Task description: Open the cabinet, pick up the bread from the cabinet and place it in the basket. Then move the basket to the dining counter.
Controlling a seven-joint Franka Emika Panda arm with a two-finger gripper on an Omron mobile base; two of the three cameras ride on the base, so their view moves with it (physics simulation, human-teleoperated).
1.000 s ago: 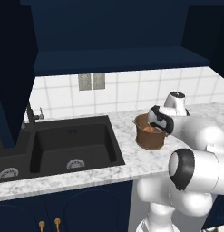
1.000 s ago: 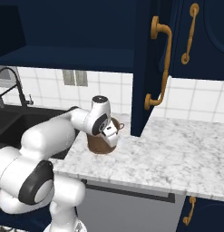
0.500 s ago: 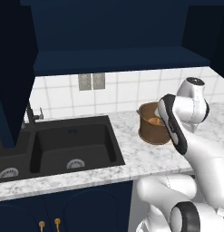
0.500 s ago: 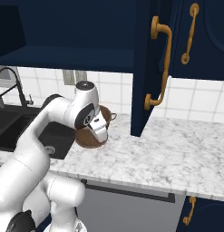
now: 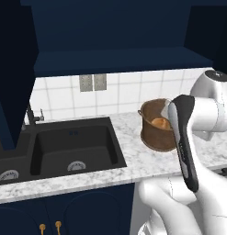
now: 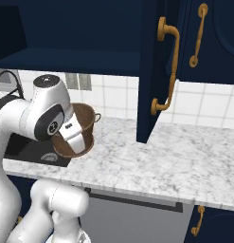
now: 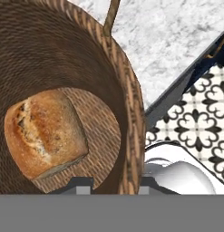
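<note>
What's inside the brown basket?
A loaf of bread lies on the woven bottom of the basket, off to one side. The bottom under the loaf is covered, and part of the basket runs past the picture's edge, so that bit stays unseen.

The white arm rises from the base, bends sharply at a dark-jointed elbow and folds back toward itself, with the forearm slanting down in the left base view. The wrist points downward. The end effector [image 7: 109, 182] straddles the basket [image 7: 131, 118] wall at the rim, one fingertip inside and one outside; it appears clamped on the rim, though the tips are barely visible.
</note>
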